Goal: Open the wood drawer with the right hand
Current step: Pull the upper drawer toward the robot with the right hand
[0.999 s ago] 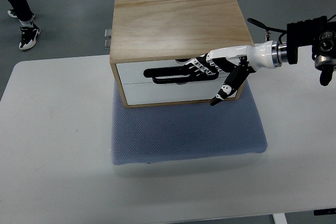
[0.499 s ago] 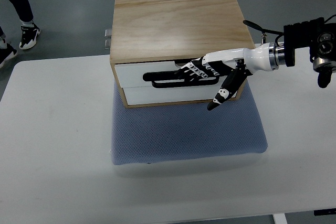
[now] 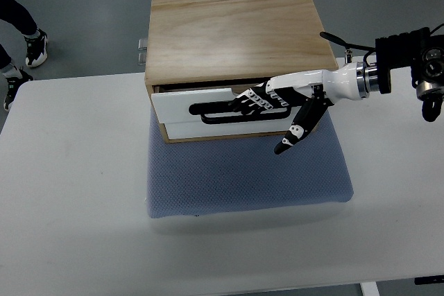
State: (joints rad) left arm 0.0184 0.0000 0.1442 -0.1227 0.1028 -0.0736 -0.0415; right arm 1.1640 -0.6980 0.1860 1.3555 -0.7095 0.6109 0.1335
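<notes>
The light wooden box with two white drawer fronts (image 3: pixel 236 36) stands on a blue-grey square padded mat (image 3: pixel 243 171) near the far edge of the white table (image 3: pixel 69 192), probably so that it does not slide when it is pulled. The right hand (image 3: pixel 267 102) comes in from the right edge of the table and lies along the upper white drawer (image 3: pixel 182 105). Its fingers (image 3: pixel 251 100) are curled together and hooked into the long black handle (image 3: pixel 211 110), while the thumb (image 3: pixel 295 133) hangs free, pointing down toward the mat. This hook grip seems chosen because the handle is a slot: the fingers only need to catch behind it to pull the drawer toward the near edge.

Compared with half a second ago, the upper drawer has come out a little: a dark gap now shows at its top left corner and its front stands proud of the lower one. The hand has also moved slightly toward the near edge. The opening has only begun.

The left hand is not visible. A person's shoes (image 3: pixel 21 60) show on the floor beyond the far left corner.
</notes>
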